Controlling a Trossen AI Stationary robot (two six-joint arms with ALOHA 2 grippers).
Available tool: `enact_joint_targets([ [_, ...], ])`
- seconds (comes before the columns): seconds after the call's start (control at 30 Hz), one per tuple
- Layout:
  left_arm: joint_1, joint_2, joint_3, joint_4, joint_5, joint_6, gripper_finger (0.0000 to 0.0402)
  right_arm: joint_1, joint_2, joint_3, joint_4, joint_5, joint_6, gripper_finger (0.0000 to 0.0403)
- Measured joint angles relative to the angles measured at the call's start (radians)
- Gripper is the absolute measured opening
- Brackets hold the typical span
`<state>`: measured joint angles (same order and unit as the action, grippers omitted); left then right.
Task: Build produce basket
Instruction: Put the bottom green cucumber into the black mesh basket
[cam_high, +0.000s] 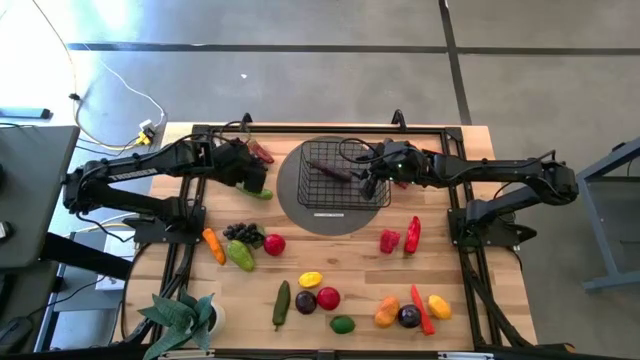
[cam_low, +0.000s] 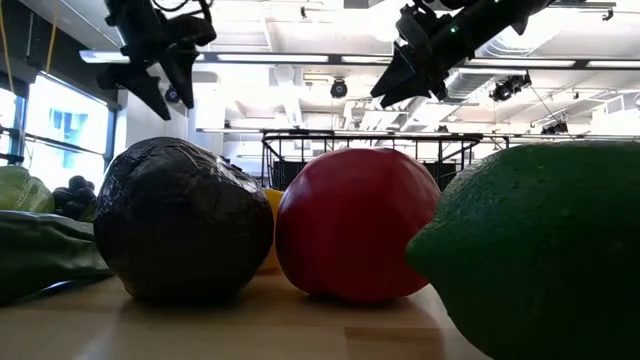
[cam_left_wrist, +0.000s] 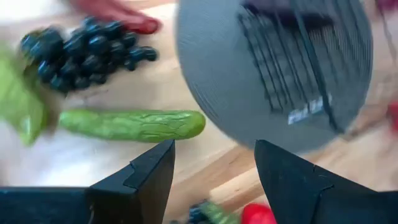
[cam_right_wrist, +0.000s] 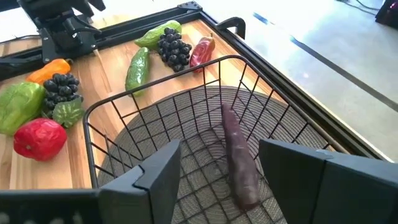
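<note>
The black wire basket (cam_high: 325, 176) stands on a round grey mat (cam_high: 290, 195) at the table's far middle. A long purple vegetable (cam_right_wrist: 239, 158) lies on the basket's floor. My right gripper (cam_right_wrist: 217, 146) hangs open over the basket's right rim (cam_high: 368, 183), with nothing between its fingers. My left gripper (cam_left_wrist: 214, 146) is open above the table, left of the mat (cam_high: 252, 178). A green cucumber (cam_left_wrist: 134, 124) lies on the wood just beyond its fingertips, with dark grapes (cam_left_wrist: 81, 46) farther off. More produce is spread over the near half of the table (cam_high: 330, 298).
Grapes (cam_high: 243, 233), a red fruit (cam_high: 274, 243), a carrot (cam_high: 213, 245) and red peppers (cam_high: 400, 238) lie mid-table. A leafy plant (cam_high: 185, 315) stands at the near left corner. A dark plum (cam_low: 180, 220), red fruit (cam_low: 350, 225) and green fruit (cam_low: 540, 250) fill the low view.
</note>
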<state>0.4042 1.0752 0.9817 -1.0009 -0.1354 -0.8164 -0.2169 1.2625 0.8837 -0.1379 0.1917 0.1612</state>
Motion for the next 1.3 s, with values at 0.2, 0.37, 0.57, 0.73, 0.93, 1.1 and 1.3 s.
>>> enact_joint_targets([
  [0.2, 0.029, 0.035, 0.0, 0.011, 0.05, 0.385, 0.0211, 0.0, 0.0, 0.0, 0.0, 0.002, -0.031, 0.02],
  [0.37, 0.048, 0.09, 0.0, 0.011, 0.044, 0.732, 0.0211, 0.0, 0.0, 0.0, 0.0, 0.002, -0.03, 0.02],
  [0.57, 0.056, 0.171, 0.0, 0.01, 0.042, 0.99, 0.0211, 0.0, 0.0, 0.0, 0.0, 0.002, -0.029, 0.02],
  [0.73, 0.056, 0.253, 0.0, 0.01, 0.042, 1.128, 0.0211, 0.0, 0.0, 0.0, 0.0, 0.003, -0.028, 0.02],
  [0.93, 0.056, 0.358, 0.0, -0.011, 0.042, 1.227, 0.0211, 0.0, 0.0, 0.0, 0.0, 0.003, -0.028, 0.02],
  [1.1, 0.056, 0.433, 0.0, -0.017, -0.011, 1.284, 0.0211, 0.0, 0.0, 0.0, 0.0, 0.003, -0.028, 0.02],
  [1.3, 0.056, 0.495, 0.0, -0.018, -0.024, 1.292, 0.0211, 0.0, 0.0, 0.0, 0.0, 0.006, -0.027, 0.02],
])
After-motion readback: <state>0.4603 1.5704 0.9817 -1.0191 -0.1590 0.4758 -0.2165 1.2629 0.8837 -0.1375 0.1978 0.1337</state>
